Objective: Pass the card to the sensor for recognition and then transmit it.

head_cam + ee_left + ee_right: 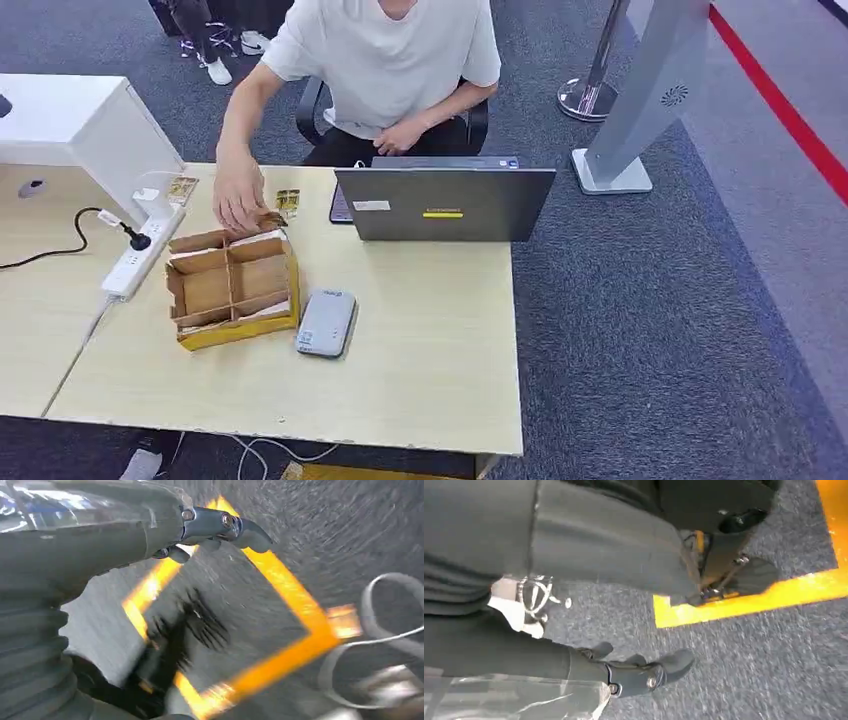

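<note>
- The left hand [220,530] is hanging over grey carpet [300,530] marked with yellow tape [280,580], its fingers [250,534] loosely extended and apart, gripping nothing (the view is motion-blurred)
- The right hand [644,672] is likewise pointing down at carpet beside a yellow stripe [744,602], fingers [679,661] slightly spread and grasping nothing
- On the pale wooden table [430,340], a divided cardboard box [233,288] is sitting near the middle, and a grey sensor [326,323] is lying flat just beside it, on the box's right
- A person [385,60] in a white shirt is sitting across the table, one hand [238,195] reaching down at the box's far edge and pinching what appears to be a card [270,219] (too small to be sure)
- More cards [288,201] are lying on the table just behind the box, with another [182,187] further left
- An open grey laptop [445,203] is standing between the person and the sensor
- A white power strip [140,250] with a black plug is lying left of the box, next to a white cabinet [80,125]
</note>
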You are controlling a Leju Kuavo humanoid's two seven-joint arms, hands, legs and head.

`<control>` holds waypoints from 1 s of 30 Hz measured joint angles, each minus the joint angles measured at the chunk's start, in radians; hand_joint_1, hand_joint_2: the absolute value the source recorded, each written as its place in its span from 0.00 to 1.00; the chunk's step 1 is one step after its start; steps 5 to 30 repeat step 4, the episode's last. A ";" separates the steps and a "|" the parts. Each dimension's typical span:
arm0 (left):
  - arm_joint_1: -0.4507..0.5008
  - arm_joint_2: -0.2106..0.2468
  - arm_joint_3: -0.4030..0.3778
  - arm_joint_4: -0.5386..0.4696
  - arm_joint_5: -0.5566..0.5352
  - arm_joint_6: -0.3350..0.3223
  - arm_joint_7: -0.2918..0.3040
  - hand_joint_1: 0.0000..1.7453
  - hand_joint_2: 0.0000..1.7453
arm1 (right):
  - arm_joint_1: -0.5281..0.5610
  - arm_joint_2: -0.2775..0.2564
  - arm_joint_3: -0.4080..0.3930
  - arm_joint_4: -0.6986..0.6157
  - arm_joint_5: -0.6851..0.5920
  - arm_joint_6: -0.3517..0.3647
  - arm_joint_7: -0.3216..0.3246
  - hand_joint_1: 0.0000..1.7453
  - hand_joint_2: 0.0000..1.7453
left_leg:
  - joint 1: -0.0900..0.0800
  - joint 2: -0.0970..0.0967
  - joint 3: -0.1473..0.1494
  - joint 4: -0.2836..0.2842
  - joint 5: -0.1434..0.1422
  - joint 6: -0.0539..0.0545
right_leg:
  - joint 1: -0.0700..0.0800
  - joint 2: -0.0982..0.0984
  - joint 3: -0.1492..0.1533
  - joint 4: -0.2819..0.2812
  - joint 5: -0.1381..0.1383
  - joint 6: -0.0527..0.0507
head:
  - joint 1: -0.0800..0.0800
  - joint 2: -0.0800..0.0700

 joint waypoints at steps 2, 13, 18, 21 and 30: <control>0.006 -0.011 -0.095 0.003 -0.010 0.005 0.012 0.00 1.00 | 0.011 0.000 0.030 -0.005 -0.026 0.009 0.008 0.00 1.00 | 0.000 0.000 0.000 0.000 0.000 0.000 | 0.000 0.000 0.000 0.000 0.000 0.000 | -0.002 0.000; 0.013 -0.019 -0.173 0.003 -0.005 0.006 0.018 0.00 1.00 | 0.021 -0.003 0.061 -0.012 -0.057 0.013 0.013 0.00 1.00 | 0.001 0.000 0.000 0.000 0.000 0.000 | 0.001 0.000 0.000 0.000 0.000 0.000 | -0.003 0.000; 0.013 -0.019 -0.173 0.003 -0.005 0.006 0.018 0.00 1.00 | 0.021 -0.003 0.061 -0.012 -0.057 0.013 0.013 0.00 1.00 | 0.001 0.000 0.000 0.000 0.000 0.000 | 0.001 0.000 0.000 0.000 0.000 0.000 | -0.003 0.000; 0.013 -0.019 -0.173 0.003 -0.005 0.006 0.018 0.00 1.00 | 0.021 -0.003 0.061 -0.012 -0.057 0.013 0.013 0.00 1.00 | 0.001 0.000 0.000 0.000 0.000 0.000 | 0.001 0.000 0.000 0.000 0.000 0.000 | -0.003 0.000; 0.013 -0.019 -0.173 0.003 -0.005 0.006 0.018 0.00 1.00 | 0.021 -0.003 0.061 -0.012 -0.057 0.013 0.013 0.00 1.00 | 0.001 0.000 0.000 0.000 0.000 0.000 | 0.001 0.000 0.000 0.000 0.000 0.000 | -0.003 0.000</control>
